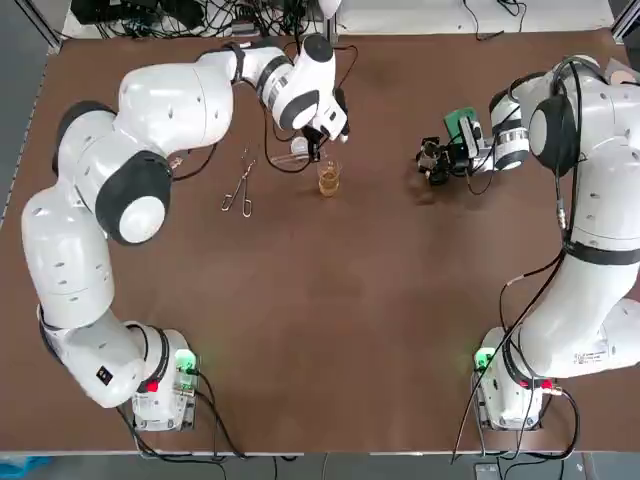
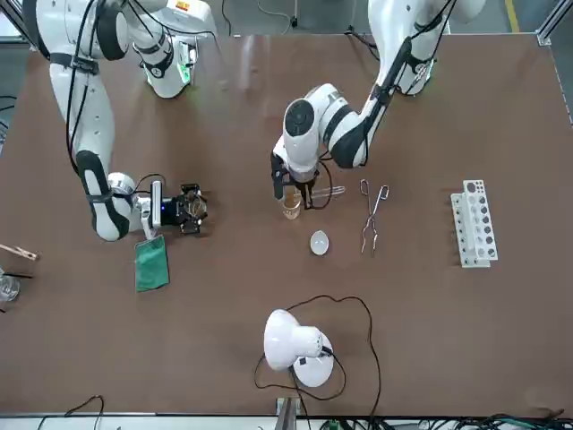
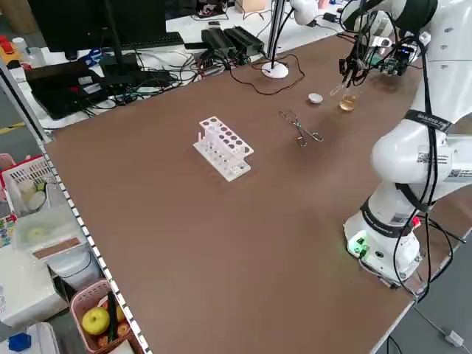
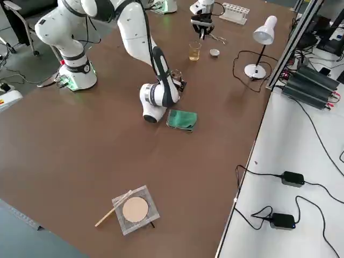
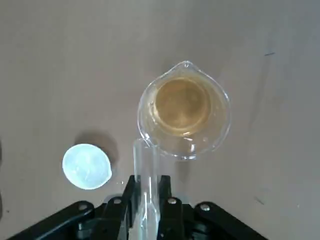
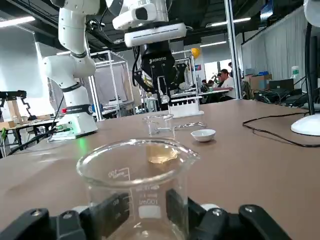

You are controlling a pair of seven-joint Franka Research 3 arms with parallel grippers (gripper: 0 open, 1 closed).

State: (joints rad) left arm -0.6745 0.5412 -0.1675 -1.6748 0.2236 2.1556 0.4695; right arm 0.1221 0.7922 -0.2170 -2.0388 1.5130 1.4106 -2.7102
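My left gripper (image 1: 318,140) is at the far middle of the table, shut on a clear test tube (image 5: 146,170). The tube is tilted, and its mouth reaches the rim of a small beaker (image 5: 184,107) holding amber liquid. That small beaker (image 2: 292,208) stands on the table just below the left gripper (image 2: 295,190). A little white dish (image 5: 86,166) lies beside it. My right gripper (image 1: 432,160) lies low at the far right, shut on an empty 100 ml glass beaker (image 6: 137,175) that is held just above the table.
Metal tongs (image 1: 240,185) lie to the robot's left of the small beaker. A green cloth (image 2: 150,262) lies by the right gripper. A white test tube rack (image 2: 473,222), a desk lamp (image 2: 291,345) with its cable, and a wire gauze mat (image 4: 134,209) are farther out.
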